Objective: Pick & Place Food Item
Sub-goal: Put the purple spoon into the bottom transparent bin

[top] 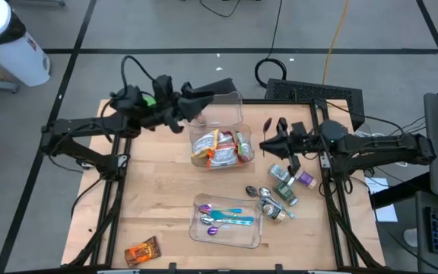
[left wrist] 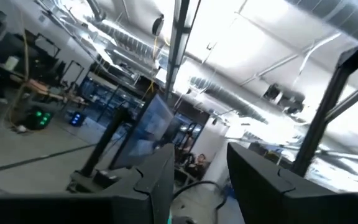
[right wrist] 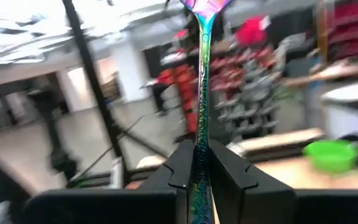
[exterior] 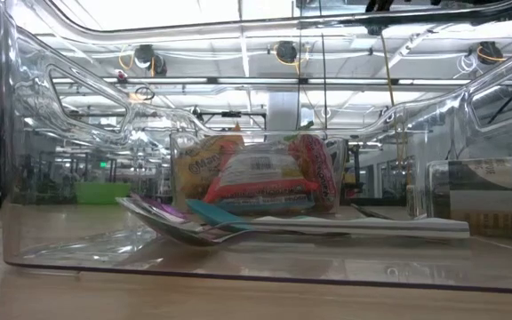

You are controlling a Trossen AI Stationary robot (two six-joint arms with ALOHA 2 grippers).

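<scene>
Light wooden table (top: 158, 198), plank top, dark frame along the edges. Resting on it: clear bin (top: 217, 138) toward the far middle, filled with snack packets; a second clear tray (top: 226, 221) near the front, holding iridescent cutlery. Loose spoons (top: 263, 194) and small jars (top: 287, 185) lie right of centre, just beside each other. An orange wrapped snack (top: 142, 250) sits alone at front left corner.
</scene>
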